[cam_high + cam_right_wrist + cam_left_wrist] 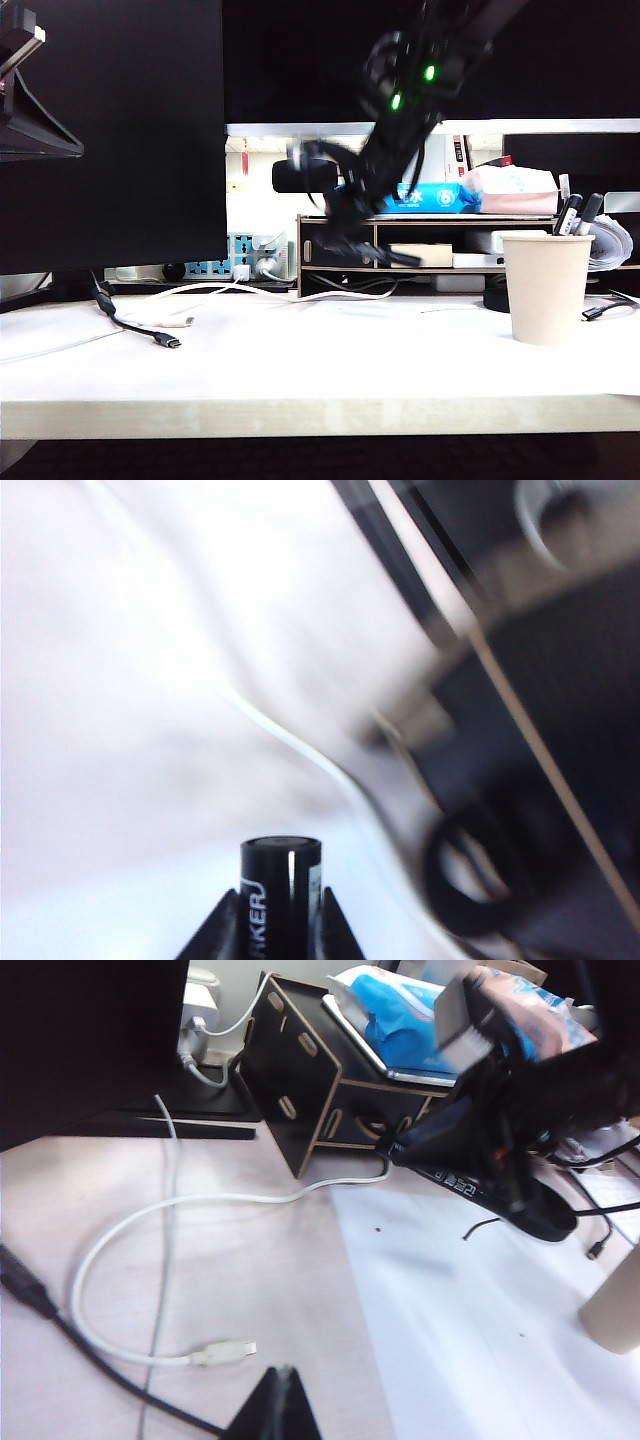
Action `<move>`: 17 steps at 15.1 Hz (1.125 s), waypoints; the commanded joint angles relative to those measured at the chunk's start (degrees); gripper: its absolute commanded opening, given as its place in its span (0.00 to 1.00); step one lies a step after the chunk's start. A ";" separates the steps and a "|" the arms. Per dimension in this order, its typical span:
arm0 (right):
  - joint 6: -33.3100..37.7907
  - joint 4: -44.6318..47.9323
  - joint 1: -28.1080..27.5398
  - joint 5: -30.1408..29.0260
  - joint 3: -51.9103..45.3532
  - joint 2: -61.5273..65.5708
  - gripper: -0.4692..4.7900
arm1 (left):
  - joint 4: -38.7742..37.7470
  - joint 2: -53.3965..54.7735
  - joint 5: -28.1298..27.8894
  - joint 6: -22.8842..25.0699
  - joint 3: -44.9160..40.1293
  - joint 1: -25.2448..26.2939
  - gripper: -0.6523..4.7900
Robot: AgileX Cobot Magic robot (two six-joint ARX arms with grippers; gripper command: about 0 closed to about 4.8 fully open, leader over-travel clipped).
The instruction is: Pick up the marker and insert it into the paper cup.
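In the exterior view we find the right gripper (350, 225) raised above the table (300, 370), clamping the marker (385, 253), well left of the paper cup (545, 288) (which stands on the table). Left wrist view: the marker (480, 1188) shows under the right gripper (485, 1150); the left gripper (278, 1400) shows only a dark tip, state undetermined. Right wrist view: the right gripper (272, 915) grips the marker (280, 890).

One paper cup (545, 288), several markers (280, 895), two cables on the table: one white (150, 1260), one black (135, 328).
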 commanded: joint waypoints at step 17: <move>8.83 -17.97 -4.33 -22.95 0.02 -23.58 0.18 | 14.51 -0.09 12.07 -1.57 0.48 -12.92 0.11</move>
